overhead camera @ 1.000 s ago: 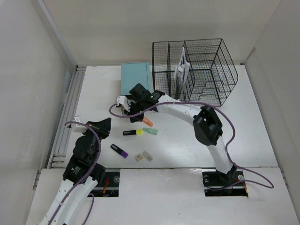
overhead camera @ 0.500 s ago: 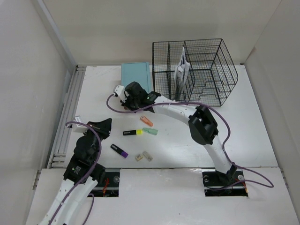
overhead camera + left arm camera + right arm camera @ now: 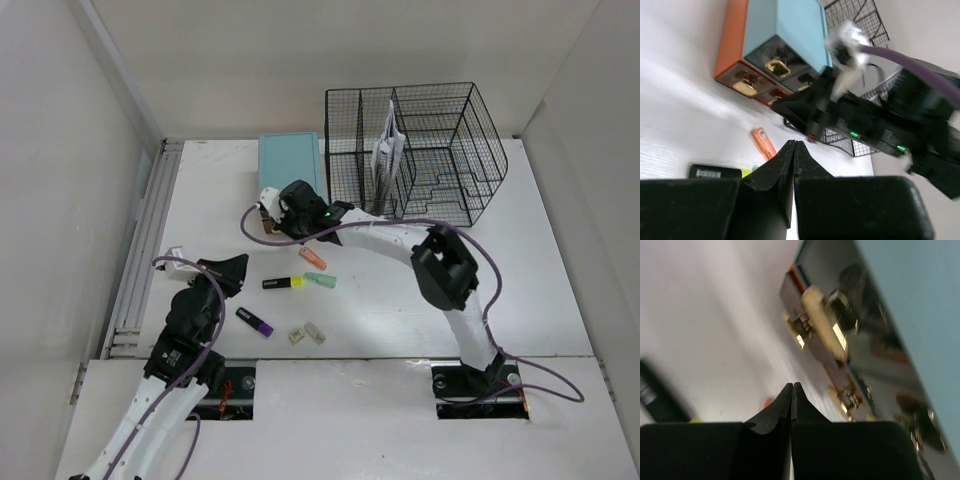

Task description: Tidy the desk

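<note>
The white desk carries loose stationery: an orange highlighter, a green one, a black-and-yellow one, a purple-and-black one and two small beige pieces. My right gripper is shut and empty, right at the front of the teal-topped drawer box. In the right wrist view its tips point at a drawer front with a gold handle. My left gripper is shut and empty, hanging left of the highlighters; its wrist view shows the orange highlighter just past the tips.
A black wire-mesh file rack with a paper in it stands at the back right, against the drawer box. A grey metal rail runs along the desk's left edge. The right arm stretches across the middle of the desk.
The right gripper swung left along the drawer box front, then came slightly back to the right. The left gripper has shifted a little to the right. Both stayed shut.
</note>
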Motion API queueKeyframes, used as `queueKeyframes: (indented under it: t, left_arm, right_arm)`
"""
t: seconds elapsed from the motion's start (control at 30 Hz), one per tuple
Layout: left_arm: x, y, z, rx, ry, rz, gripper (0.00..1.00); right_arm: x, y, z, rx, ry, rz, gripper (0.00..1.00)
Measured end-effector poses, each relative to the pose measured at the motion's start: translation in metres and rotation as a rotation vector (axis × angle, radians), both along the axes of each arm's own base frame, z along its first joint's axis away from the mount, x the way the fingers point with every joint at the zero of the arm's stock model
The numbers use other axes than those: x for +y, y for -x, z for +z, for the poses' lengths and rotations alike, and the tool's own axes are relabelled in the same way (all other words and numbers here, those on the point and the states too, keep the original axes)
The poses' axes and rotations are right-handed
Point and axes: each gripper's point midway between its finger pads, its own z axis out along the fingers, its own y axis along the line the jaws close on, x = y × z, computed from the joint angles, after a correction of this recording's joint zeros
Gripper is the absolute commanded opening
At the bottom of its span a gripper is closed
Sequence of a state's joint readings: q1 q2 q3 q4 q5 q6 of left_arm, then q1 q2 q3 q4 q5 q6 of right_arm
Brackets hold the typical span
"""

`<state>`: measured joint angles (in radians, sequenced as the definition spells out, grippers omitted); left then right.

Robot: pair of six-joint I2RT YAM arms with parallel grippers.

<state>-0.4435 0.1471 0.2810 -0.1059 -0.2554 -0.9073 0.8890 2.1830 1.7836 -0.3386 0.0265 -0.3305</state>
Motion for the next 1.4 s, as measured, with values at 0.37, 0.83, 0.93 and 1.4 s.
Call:
queueKeyframes:
  t: [0.37,0.83,0.93,1.4]
  left_arm:
    - [-0.071,-0.037,-0.061,0.174,0.042,-0.247,0.04]
    - [-0.129,-0.087,-0.062,0.151,0.097,-0.403,0.61]
    - [-0.134,-0.099,-0.054,0.131,0.104,-0.397,0.59]
    - [-0.147,-0.151,-0.063,0.147,0.075,-0.35,0.5]
  right_arm:
    - [-0.072,0.032,0.255,-0.423,-0.32,0.035,0.74]
    - [-0.118,0.016,0.262,-0.39,-0.383,-0.024,0.78]
    - [-0.116,0.017,0.262,-0.376,-0.395,-0.013,0.78]
    - [-0.124,0.013,0.251,-0.321,-0.418,-0.011,0.78]
